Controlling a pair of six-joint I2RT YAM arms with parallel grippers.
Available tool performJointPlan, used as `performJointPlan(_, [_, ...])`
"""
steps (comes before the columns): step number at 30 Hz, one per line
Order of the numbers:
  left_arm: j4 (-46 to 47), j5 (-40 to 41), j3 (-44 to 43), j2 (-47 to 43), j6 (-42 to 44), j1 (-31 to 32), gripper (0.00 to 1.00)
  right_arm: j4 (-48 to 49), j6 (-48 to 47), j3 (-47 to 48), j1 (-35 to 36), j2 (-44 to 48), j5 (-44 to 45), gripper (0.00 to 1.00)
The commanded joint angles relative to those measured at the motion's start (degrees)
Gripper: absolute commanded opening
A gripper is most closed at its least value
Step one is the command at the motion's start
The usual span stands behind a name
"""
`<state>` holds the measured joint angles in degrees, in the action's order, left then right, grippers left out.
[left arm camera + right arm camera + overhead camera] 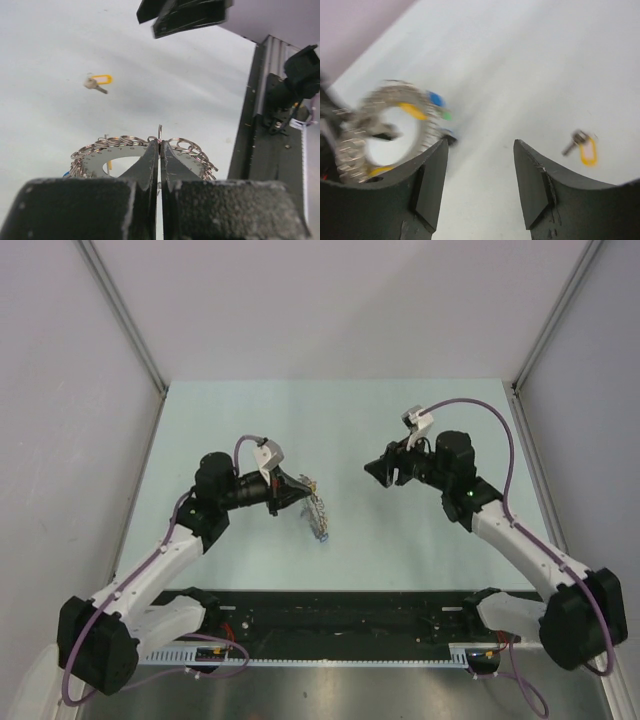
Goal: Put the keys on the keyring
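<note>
Step in hand looks like fetching the loose key while the ring is held ready. Left hand (160,150) has its fingers pressed together, pinching the rim of the large round grey metal keyring (95,157). The keyring is lifted off the pale tabletop (400,540), tilted, and fringed with small split rings. Hung keys (436,98) with blue, green and yellow plastic heads show on it in the right wrist view, blurred. Right hand (480,170) is spread wide and holds nothing, hovering above the tabletop, facing the keyring but apart from it. One small silver key with a yellow plastic tag (582,147) lies flat on the tabletop, alone, well apart from the keyring. It sits off to the side of the right hand's fingers, not between them. Cannot spot that key in the top view, too small. Judgement: task partly done, at least this one key left. Next move calls for the right hand to shift over the key, come down with a finger on either side, and pinch the thin tag or blade. Slip risk, since it lies flat. Then it goes to a split ring on the held keyring.
</note>
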<state>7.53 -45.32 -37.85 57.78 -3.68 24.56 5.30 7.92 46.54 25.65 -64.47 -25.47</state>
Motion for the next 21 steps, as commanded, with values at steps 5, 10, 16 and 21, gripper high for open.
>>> performJointPlan(5, [-1.5,5.8,-2.1,-5.8,5.4,-2.1,0.0,-4.5,6.2,5.6,-3.9,-16.4,19.1,0.59])
performJointPlan(10, [-1.8,7.3,-1.7,-7.7,5.6,-2.3,0.0,-2.4,6.9,9.8,-4.7,-28.9,21.1,0.61])
performJointPlan(16, [-2.9,8.4,-1.8,-8.6,5.8,-2.7,0.0,-1.3,5.4,14.3,-3.9,-36.9,25.5,0.65])
performJointPlan(21, [-2.8,7.8,-1.9,-8.4,5.4,-2.9,0.0,-1.9,4.2,17.2,-3.6,-42.0,28.1,0.68])
